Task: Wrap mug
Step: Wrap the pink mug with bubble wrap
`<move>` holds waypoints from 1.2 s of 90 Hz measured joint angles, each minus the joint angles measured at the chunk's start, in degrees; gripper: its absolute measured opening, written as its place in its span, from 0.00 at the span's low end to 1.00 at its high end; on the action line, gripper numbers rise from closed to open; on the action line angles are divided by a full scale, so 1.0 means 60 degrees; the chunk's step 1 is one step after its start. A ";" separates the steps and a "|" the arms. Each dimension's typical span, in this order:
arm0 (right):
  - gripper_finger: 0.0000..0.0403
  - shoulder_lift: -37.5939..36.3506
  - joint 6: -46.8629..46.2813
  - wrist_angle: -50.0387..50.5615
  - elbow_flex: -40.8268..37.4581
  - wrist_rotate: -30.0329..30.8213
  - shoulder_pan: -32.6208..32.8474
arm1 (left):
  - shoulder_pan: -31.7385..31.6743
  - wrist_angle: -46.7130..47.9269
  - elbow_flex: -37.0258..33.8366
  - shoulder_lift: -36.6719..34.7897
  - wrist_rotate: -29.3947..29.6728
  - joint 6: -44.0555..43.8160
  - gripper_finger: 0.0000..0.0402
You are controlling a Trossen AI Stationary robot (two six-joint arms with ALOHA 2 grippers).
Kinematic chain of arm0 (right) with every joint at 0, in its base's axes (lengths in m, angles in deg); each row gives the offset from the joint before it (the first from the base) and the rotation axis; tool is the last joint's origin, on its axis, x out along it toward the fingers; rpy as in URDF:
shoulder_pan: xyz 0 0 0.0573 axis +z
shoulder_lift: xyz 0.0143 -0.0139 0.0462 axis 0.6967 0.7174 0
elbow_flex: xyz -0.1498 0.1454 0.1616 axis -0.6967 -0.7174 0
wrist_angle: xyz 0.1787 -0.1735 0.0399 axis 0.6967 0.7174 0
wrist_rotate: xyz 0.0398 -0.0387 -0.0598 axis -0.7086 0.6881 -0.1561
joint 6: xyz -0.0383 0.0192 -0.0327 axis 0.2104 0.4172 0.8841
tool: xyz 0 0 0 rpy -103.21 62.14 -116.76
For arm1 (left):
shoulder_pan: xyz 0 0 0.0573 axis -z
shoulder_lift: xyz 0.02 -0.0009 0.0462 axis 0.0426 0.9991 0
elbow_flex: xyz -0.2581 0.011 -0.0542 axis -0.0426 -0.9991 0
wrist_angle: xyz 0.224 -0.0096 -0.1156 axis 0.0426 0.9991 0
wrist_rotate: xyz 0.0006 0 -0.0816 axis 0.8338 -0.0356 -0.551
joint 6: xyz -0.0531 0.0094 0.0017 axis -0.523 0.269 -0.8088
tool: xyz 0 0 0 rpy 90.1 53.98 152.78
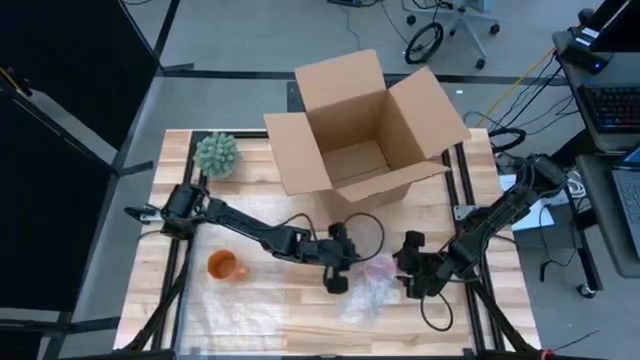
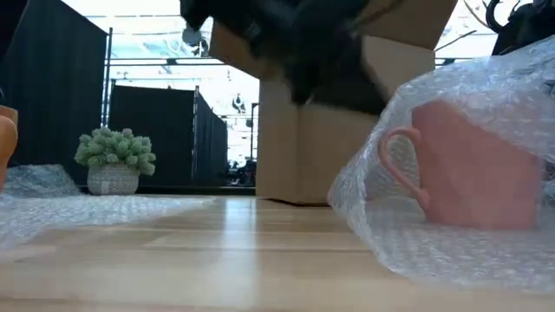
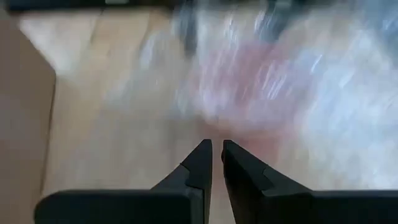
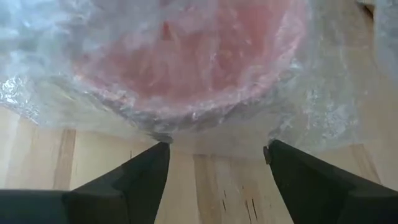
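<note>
A pink mug [image 2: 477, 173] sits on the table inside a loose sheet of clear bubble wrap [image 2: 408, 234], its handle [image 2: 397, 160] toward the table's left. From above the wrapped mug [image 1: 379, 268] lies between both grippers. My left gripper [image 1: 338, 276] is just left of it, fingers slightly open and pointing at the blurred pink mug [image 3: 249, 68]. My right gripper [image 1: 408, 272] is just right of it, open [image 4: 214, 149], its fingertips close before the wrap [image 4: 186, 74] with wood showing between them.
An open cardboard box [image 1: 365, 130] stands at the far middle. A small potted plant [image 1: 216, 153] is at the far left. An orange mug [image 1: 225, 266] stands left of my left gripper, with a second bubble wrap sheet [image 1: 240, 312] near the front edge.
</note>
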 joint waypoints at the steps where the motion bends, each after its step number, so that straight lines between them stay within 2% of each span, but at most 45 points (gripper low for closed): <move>1: 0.64 0.0000 0.0004 0.0000 0.0000 0.0000 0.0000 | 0.0000 -0.0031 0.0032 0.0010 -0.0022 0.0024 0.07; 27: 0.64 0.0000 0.0007 -0.0008 0.0000 0.0000 -0.0004 | 0.0044 -0.0475 0.0788 0.0020 -0.0686 0.0494 0.07; 44: 0.64 0.0000 -0.0010 -0.0055 0.0000 0.0000 -0.0004 | -0.0047 0.0060 0.1631 0.0603 -0.0706 0.0510 0.07; 63: 0.64 0.0000 -0.0003 -0.0049 0.0000 0.0000 -0.0004 | -0.0007 0.3398 0.4247 0.1621 -0.0498 0.0715 0.06; 73: 0.64 0.0000 -0.0010 -0.0037 0.0000 -0.0004 -0.0004 | -0.0004 0.4387 0.5168 0.2105 -0.0465 0.0704 0.06; 83: 0.64 0.0000 0.0006 -0.0033 0.0000 -0.0002 -0.0004 | 0.0015 0.4322 0.5672 0.2378 -0.0556 0.0740 0.06; 95: 0.64 0.0000 0.0005 -0.0019 0.0000 -0.0007 0.0010 | 0.0044 0.4537 0.5696 0.2401 -0.0660 0.0769 0.06; 108: 0.64 0.0000 -0.0014 0.0011 0.0000 -0.0056 0.0026 | 0.0241 0.5991 0.5690 0.1700 0.0517 0.0615 0.06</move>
